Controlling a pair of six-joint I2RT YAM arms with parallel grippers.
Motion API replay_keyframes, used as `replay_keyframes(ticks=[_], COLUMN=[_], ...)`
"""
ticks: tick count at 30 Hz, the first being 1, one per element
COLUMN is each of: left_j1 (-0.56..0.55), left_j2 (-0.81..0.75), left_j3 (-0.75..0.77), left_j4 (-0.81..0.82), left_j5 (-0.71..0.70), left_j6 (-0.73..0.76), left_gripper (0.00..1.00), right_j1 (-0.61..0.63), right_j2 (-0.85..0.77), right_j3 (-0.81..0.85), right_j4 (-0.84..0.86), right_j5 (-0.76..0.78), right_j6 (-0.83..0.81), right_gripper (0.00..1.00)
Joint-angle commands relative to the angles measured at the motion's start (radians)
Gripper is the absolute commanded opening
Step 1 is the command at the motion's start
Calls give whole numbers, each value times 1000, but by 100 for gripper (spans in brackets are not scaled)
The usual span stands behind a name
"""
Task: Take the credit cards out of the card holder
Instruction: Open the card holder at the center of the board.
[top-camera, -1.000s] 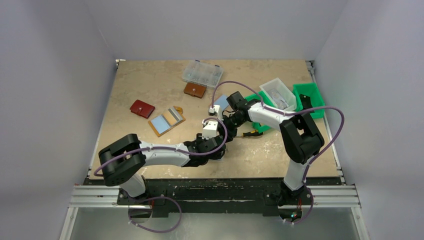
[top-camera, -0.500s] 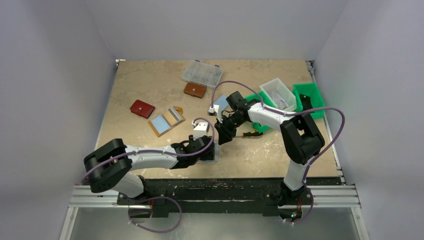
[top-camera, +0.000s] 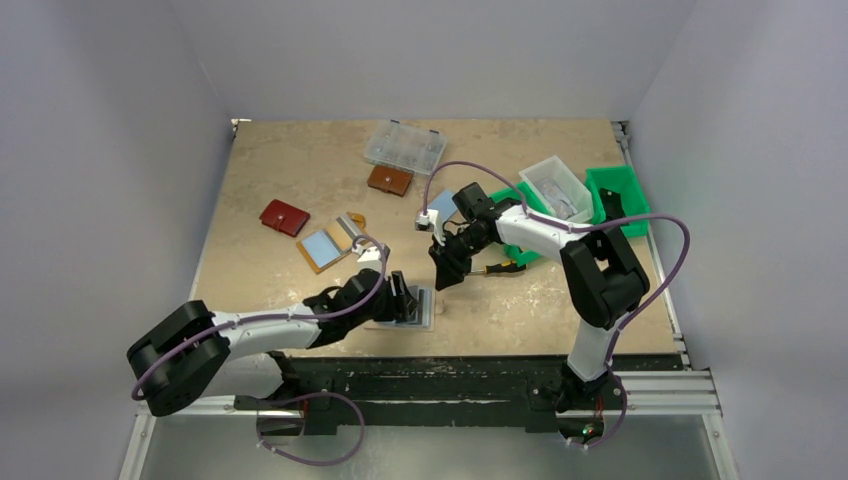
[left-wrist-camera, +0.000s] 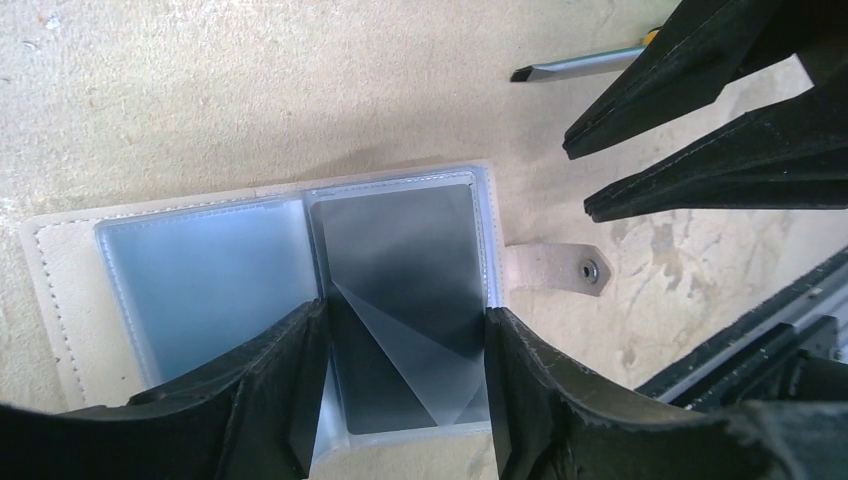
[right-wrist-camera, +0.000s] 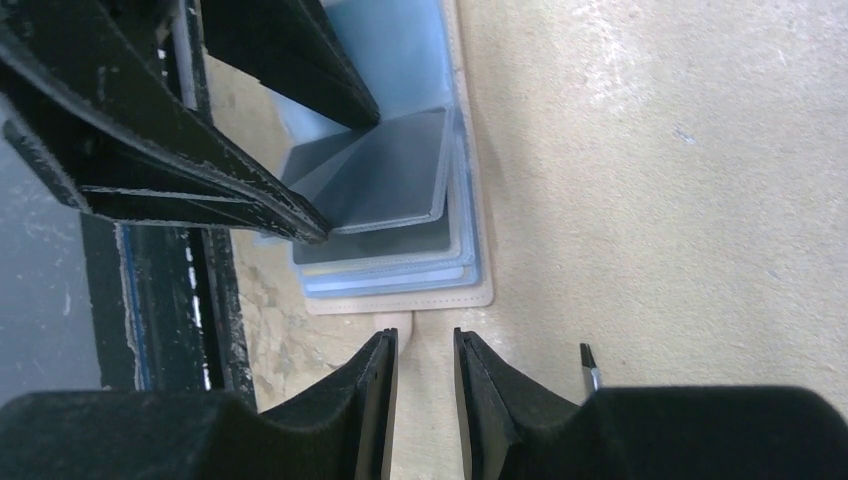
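Near the table's (top-camera: 300, 170) front edge, overhead, the left arm reaches low, its left gripper (top-camera: 405, 300) on the open card holder (top-camera: 427, 310), with the right gripper (top-camera: 443, 275) just beside. Left wrist: fingers (left-wrist-camera: 300, 350) clamp a grey card (left-wrist-camera: 400, 240) by its edges. Right wrist: narrowly parted jaws hover over the snap tab (right-wrist-camera: 400, 322).

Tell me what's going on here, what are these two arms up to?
Both arms are working on a tan card holder lying open near the front edge of the table. The left gripper is down over it, its fingers straddling the grey sleeve on the tab side; whether it is actually pinching is unclear. The right gripper hangs over the snap tab, jaws slightly apart, holding nothing.
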Motion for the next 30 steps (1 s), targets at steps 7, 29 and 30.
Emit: replay_keyframes(ticks=[7,29,30], left_j1=[61,93,93], left_j2=[-32,-11,-11], left_j3=[-77,-124,-124], left_j4=[242,339,340], left_j5=[192,270,272], left_j6=[-48,-69,-71], left_gripper=[39,51,54], right_j1=[23,116,116], right_j2=[17,86,86], right_j3=[7,36,37], right_j4=[60,100,104], right_j5=[-174,-201,-205], right_j6=[94,142,147], right_gripper=[30,6,6])
